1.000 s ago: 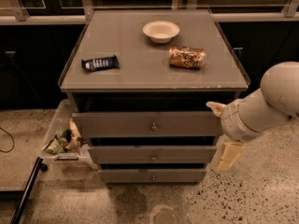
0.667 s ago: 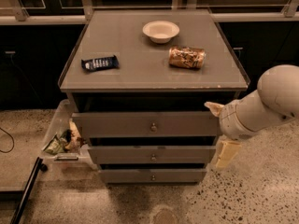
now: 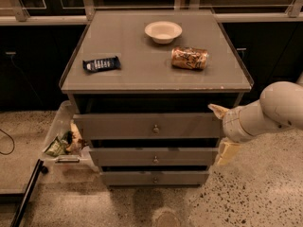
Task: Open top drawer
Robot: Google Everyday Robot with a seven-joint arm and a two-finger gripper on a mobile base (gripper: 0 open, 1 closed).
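Spread wide, gripping nothing: gripper (image 3: 222, 131) just beside the top drawer (image 3: 142, 126), at its right end; knob (image 3: 155, 128) well to its left.

Grey top drawer (image 3: 142, 126); cream gripper (image 3: 218, 132) at its right end; white bowl (image 3: 163, 31); can (image 3: 189, 58) seemingly gold-brown.

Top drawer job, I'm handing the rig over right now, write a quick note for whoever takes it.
Gripper: open, at the right end of the top drawer front, away from the knob.
Top drawer: dark gap above its front, no interior in view, so at most slightly out.
Done: gripper is at the drawer.
Left: take hold and pull the drawer well out.
On the cabinet top: bowl, can, dark packet; not part of the job.
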